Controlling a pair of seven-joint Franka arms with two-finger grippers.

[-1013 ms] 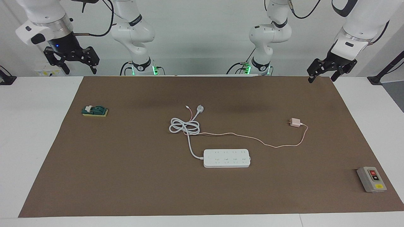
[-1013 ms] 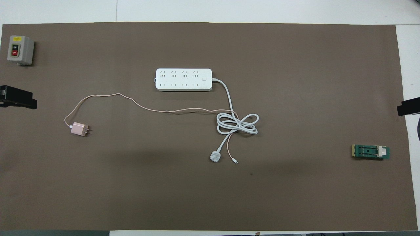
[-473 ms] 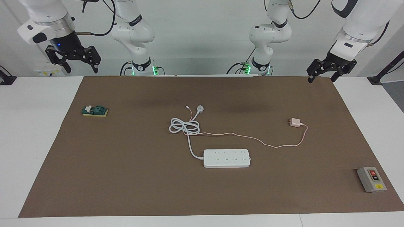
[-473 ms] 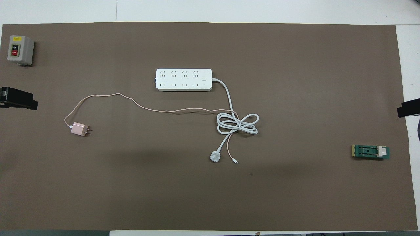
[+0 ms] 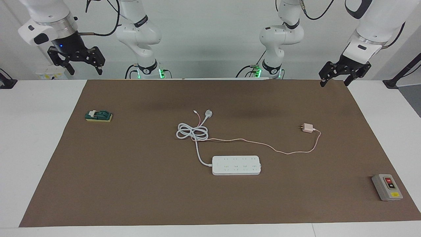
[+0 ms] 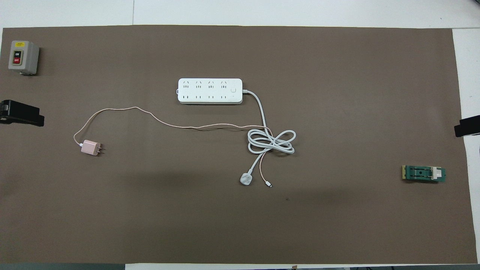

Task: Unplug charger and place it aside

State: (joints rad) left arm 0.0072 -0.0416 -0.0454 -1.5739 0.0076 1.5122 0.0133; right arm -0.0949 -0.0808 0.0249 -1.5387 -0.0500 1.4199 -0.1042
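The charger lay alone on bare brown mat, open from above and on the sides; only its thin pink cable looped away toward the coiled white cord. The power strip sat well apart, farther from the robots. A grey switch box and a green block kept to the mat's ends

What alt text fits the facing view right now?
A pink charger lies unplugged on a brown mat, apart from a white power strip. The open left gripper and right gripper hang raised at the mat's two robot-side corners.
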